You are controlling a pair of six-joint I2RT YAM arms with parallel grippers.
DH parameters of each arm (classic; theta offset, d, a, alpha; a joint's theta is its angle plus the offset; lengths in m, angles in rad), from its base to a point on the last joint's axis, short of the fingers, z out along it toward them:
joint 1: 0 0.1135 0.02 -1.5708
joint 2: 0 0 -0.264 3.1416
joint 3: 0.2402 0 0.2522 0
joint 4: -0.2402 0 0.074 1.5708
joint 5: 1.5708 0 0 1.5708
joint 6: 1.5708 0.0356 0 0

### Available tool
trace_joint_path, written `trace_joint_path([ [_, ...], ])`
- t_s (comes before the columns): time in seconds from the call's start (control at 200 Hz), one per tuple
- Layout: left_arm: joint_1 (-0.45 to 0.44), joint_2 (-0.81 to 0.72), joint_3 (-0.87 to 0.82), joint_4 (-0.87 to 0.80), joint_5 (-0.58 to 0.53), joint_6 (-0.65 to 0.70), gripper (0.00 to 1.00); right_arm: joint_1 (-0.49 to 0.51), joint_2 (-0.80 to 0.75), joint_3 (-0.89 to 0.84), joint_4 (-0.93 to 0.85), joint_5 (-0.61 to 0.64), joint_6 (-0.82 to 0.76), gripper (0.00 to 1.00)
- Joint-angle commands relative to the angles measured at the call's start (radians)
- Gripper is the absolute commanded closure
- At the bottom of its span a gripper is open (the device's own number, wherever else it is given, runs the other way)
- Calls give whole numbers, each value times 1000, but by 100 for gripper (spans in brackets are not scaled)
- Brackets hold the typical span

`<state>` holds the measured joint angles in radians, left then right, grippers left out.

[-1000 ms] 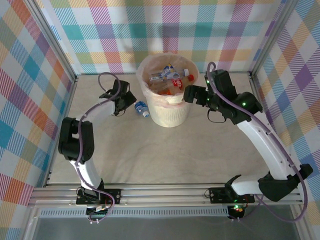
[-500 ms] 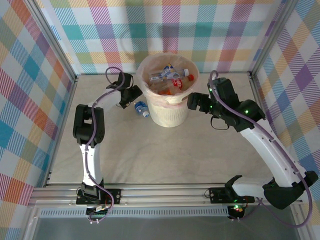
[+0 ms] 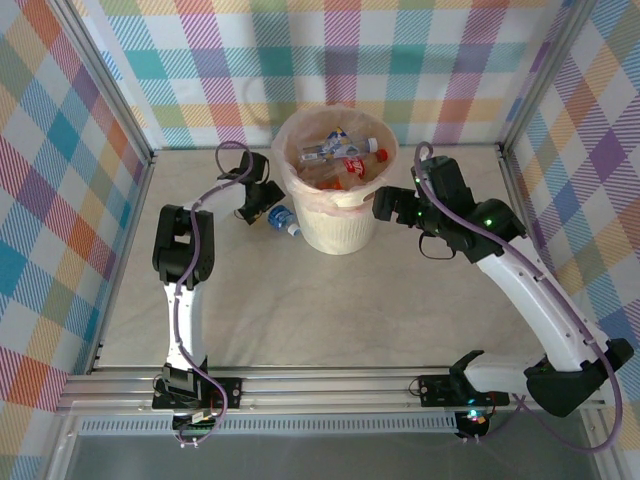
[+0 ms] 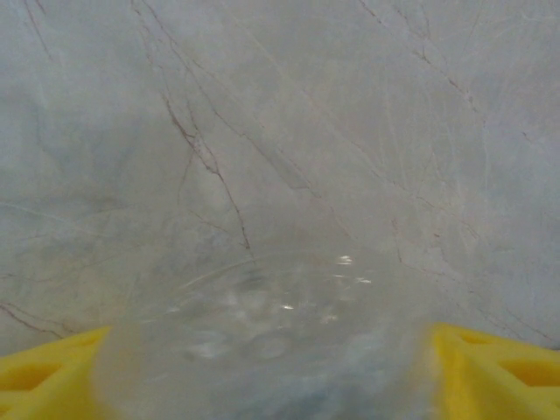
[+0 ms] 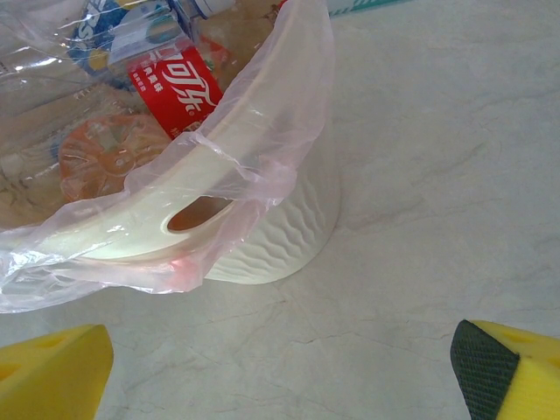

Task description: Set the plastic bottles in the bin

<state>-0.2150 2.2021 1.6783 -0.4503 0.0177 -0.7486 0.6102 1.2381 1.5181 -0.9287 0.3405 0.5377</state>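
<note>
Pale marbled table, plaid walls around. A clear bottle lies between my left gripper's fingers, grip unclear; my right gripper gapes wide.

High behind the near edge, one camera looks down over the whole table. The left wrist camera sits hard against a clear bottle. The right wrist camera views the bin closely from its right. The overhead view shares both.

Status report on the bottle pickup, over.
Left fingers astride bottle on table, grip unclear. Right fingers open, beside bin. Nothing blocking.
</note>
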Motion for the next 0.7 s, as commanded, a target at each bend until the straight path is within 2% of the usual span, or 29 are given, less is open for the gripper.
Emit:
trace_joint_path([
  [0.0,8,14,19,-34,6,-7,24,-1,2,-4,16,2,2,0],
  [0.08,8,7,12,-39,-4,-6,30,-1,-4,-4,15,6,1,0],
  [0.3,9,-70,-7,-56,-65,24,55,-2,-24,-10,11,18,-1,0],
  [0.505,9,-230,-45,-72,-183,118,58,-3,-50,-25,13,29,1,0],
  [0.7,9,-433,-89,-52,-287,265,59,-5,-79,-49,34,38,2,0],
])
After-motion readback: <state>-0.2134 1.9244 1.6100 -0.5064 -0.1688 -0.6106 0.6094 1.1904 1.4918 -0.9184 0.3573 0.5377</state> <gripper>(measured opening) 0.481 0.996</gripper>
